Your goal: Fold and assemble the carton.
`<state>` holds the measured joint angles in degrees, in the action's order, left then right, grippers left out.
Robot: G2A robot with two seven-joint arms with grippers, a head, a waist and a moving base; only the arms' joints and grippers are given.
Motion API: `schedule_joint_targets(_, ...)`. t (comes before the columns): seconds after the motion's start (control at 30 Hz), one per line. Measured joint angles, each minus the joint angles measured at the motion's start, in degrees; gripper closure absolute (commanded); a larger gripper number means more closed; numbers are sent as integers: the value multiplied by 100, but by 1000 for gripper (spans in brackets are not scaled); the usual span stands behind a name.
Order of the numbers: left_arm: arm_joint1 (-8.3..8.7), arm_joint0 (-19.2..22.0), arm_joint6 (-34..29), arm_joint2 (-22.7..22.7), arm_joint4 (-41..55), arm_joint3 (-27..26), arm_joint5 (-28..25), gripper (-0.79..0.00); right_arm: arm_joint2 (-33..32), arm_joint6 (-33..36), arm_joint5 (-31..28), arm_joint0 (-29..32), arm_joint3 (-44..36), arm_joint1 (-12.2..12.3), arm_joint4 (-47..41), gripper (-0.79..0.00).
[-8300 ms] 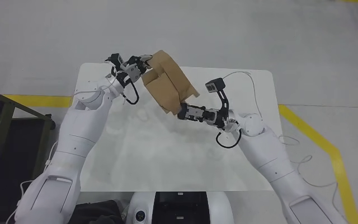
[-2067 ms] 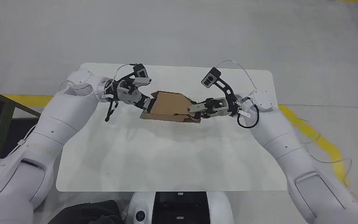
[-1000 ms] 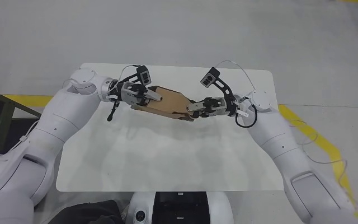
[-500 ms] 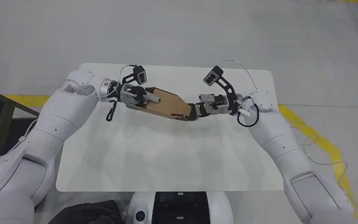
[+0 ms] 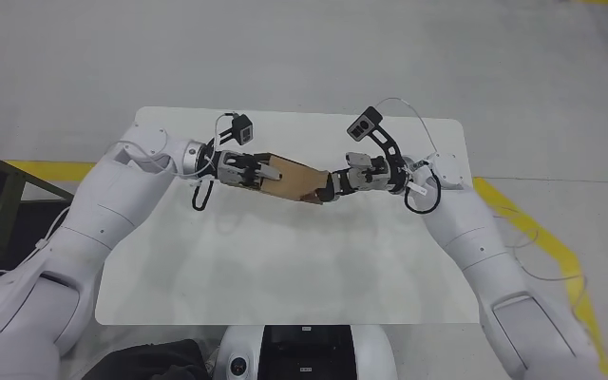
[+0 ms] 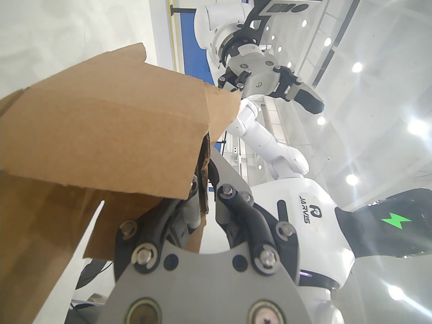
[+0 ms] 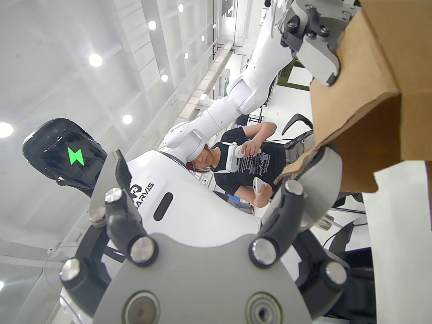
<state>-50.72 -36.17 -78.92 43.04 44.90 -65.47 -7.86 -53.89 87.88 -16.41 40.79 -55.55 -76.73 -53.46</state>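
Note:
A brown cardboard carton (image 5: pixel 296 178), partly folded, hangs above the back half of the white table (image 5: pixel 285 275) between my two arms. My left gripper (image 5: pixel 264 173) is at its left end. In the left wrist view, that gripper (image 6: pixel 204 177) is shut on a wall of the carton (image 6: pixel 101 129). My right gripper (image 5: pixel 330 184) is at the carton's right end. In the right wrist view, this gripper (image 7: pixel 219 166) stands open, and one of its fingers (image 7: pixel 317 183) lies against a flap of the carton (image 7: pixel 371 85).
A dark cart (image 5: pixel 19 218) stands on the floor left of the table. Yellow floor tape (image 5: pixel 532 228) runs past the table on the right. The table's front half has free room.
The carton has turned from lying broad and flat to a narrower, edge-on shape. Both grippers have rolled at the wrist and drawn closer together.

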Motion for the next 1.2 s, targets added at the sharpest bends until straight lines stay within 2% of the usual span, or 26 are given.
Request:
schedule_joint_targets(0.53, -30, -218, 142, 248, -340, -447, 173, 0, 227, -146, -146, -167, 204, -292, 30, -785)
schedule_joint_targets(0.93, -77, -310, 14, 423, -295, -425, 263, 0, 237, -412, -411, -251, 406, -379, 462, -785)
schedule_joint_targets(1.2, -107, -334, -47, 565, -211, -237, 288, 0, 6, -382, -382, -90, -54, -341, 380, -785)
